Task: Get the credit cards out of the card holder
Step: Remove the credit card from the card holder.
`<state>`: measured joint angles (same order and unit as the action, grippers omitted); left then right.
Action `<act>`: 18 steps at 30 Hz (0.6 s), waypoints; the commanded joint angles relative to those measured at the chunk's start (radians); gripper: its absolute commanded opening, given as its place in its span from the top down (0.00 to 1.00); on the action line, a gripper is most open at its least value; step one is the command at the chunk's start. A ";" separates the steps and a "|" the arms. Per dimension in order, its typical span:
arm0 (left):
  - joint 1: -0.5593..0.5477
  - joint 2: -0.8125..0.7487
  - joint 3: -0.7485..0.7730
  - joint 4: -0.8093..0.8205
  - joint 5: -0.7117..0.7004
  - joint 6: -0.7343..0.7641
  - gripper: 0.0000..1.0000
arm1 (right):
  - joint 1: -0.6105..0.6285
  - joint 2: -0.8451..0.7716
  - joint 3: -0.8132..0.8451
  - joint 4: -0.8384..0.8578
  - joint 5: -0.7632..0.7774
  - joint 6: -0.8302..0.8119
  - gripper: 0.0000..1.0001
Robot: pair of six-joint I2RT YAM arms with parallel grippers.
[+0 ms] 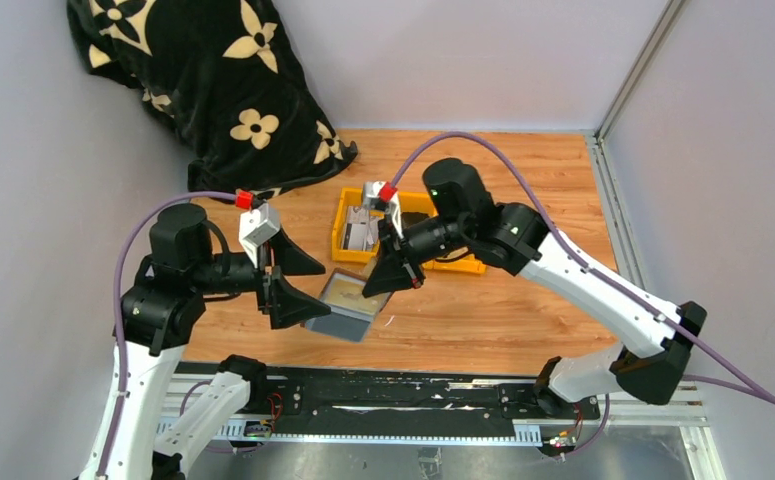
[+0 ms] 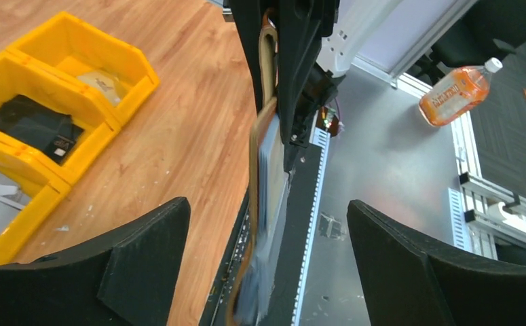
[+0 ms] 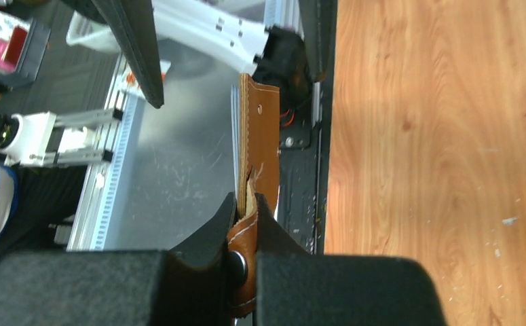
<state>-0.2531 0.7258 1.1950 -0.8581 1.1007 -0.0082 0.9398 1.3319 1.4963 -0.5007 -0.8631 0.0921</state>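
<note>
The right tool (image 3: 245,204) is pinched together on the snap end of the brown leather card holder (image 3: 260,129), one black fingertip pressed on each face, and it carries the holder in the air over the near edge of the wooden bench (image 1: 523,290). The left tool (image 2: 267,207) stands wide apart. The holder hangs edge-on in the gap between its two fingers (image 2: 144,265), and in the left wrist view it touches neither. From above, the holder's long axis runs from the right tool's grip down and toward the near left, its free end by the left tool and its grey inner face turned upward. Thin pale layers show along that inner side in the right wrist view. The yellow bins (image 1: 340,228) sit behind, farther back on the bench.
</note>
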 commanded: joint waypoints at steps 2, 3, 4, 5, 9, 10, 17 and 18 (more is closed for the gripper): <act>-0.005 0.035 -0.082 -0.021 0.113 0.019 0.14 | 0.058 0.071 0.139 -0.228 -0.013 -0.156 1.00; -0.006 0.037 -0.094 -0.022 0.143 0.014 0.16 | 0.064 0.090 0.156 -0.247 -0.012 -0.161 1.00; -0.005 0.036 -0.107 -0.021 0.153 0.014 0.19 | 0.072 0.109 0.175 -0.252 -0.012 -0.165 1.00; -0.006 0.033 -0.119 -0.020 0.170 0.013 0.21 | 0.080 0.132 0.196 -0.264 -0.011 -0.169 1.00; -0.006 0.022 -0.156 -0.021 0.200 -0.013 0.40 | 0.109 0.202 0.271 -0.297 -0.014 -0.187 1.00; -0.007 0.019 -0.161 -0.021 0.205 -0.018 0.44 | 0.114 0.221 0.295 -0.309 -0.015 -0.190 1.00; -0.007 0.002 -0.178 -0.020 0.203 -0.011 0.96 | 0.117 0.295 0.398 -0.307 -0.018 -0.179 0.85; -0.007 0.004 -0.165 -0.021 0.197 -0.008 1.00 | 0.109 0.282 0.377 -0.276 -0.016 -0.165 0.73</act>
<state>-0.2523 0.7349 1.0183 -0.8745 1.2720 -0.0135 1.0473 1.6318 1.8439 -0.8219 -0.8661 -0.0772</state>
